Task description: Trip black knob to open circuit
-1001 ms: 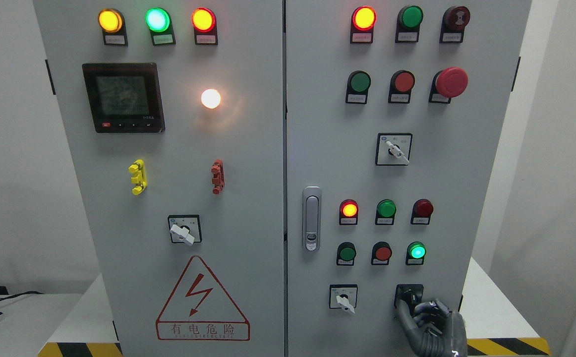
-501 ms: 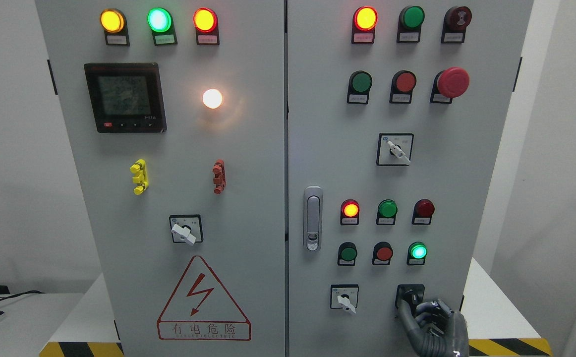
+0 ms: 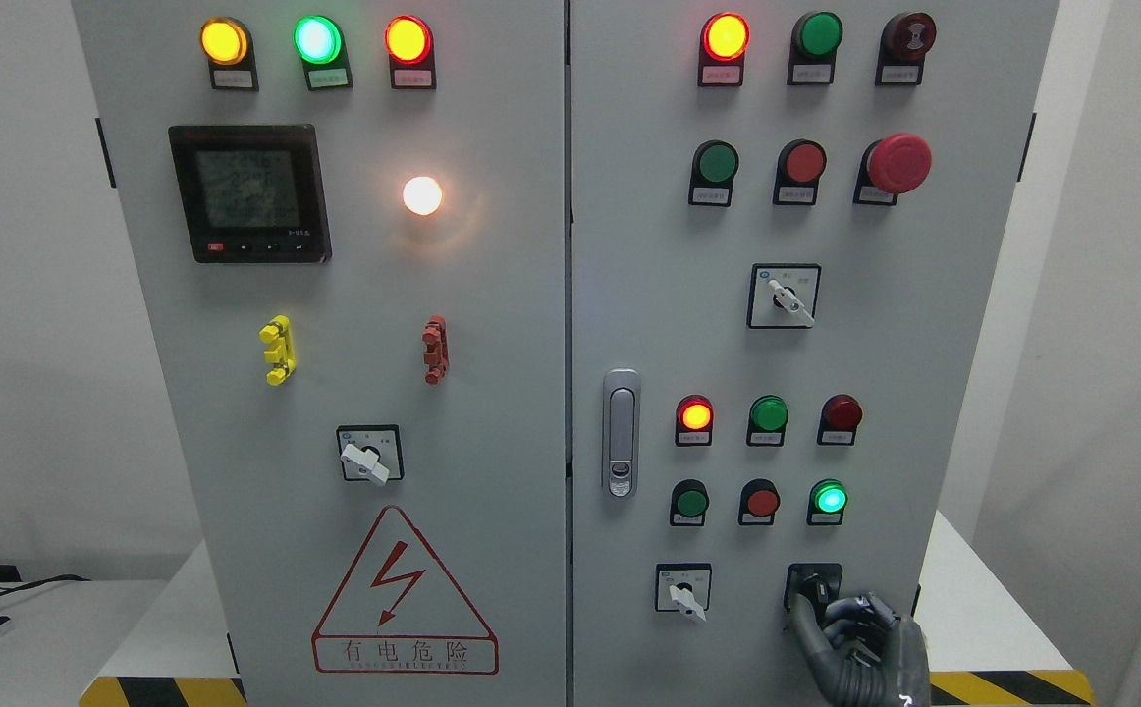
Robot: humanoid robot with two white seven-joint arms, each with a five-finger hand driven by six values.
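The black knob [image 3: 813,583] sits in a black square plate at the lower right of the grey cabinet's right door [image 3: 885,295]. My right hand [image 3: 826,614], dark and fingered, comes up from the bottom edge just below it. One long finger [image 3: 799,619] reaches up along the knob's lower left side and touches it. The other fingers are curled against the knob's lower right. The hand hides the knob's lower part. My left arm is out of view.
A white-handled selector switch [image 3: 683,592] sits left of the knob. Above are lit red [image 3: 695,415] and green [image 3: 830,499] lamps and push buttons. A door latch [image 3: 620,432] is at the middle seam. The white table edge [image 3: 983,609] lies to the right.
The whole picture has slid a few pixels to the right. My right hand stays at the black knob in the same pose.
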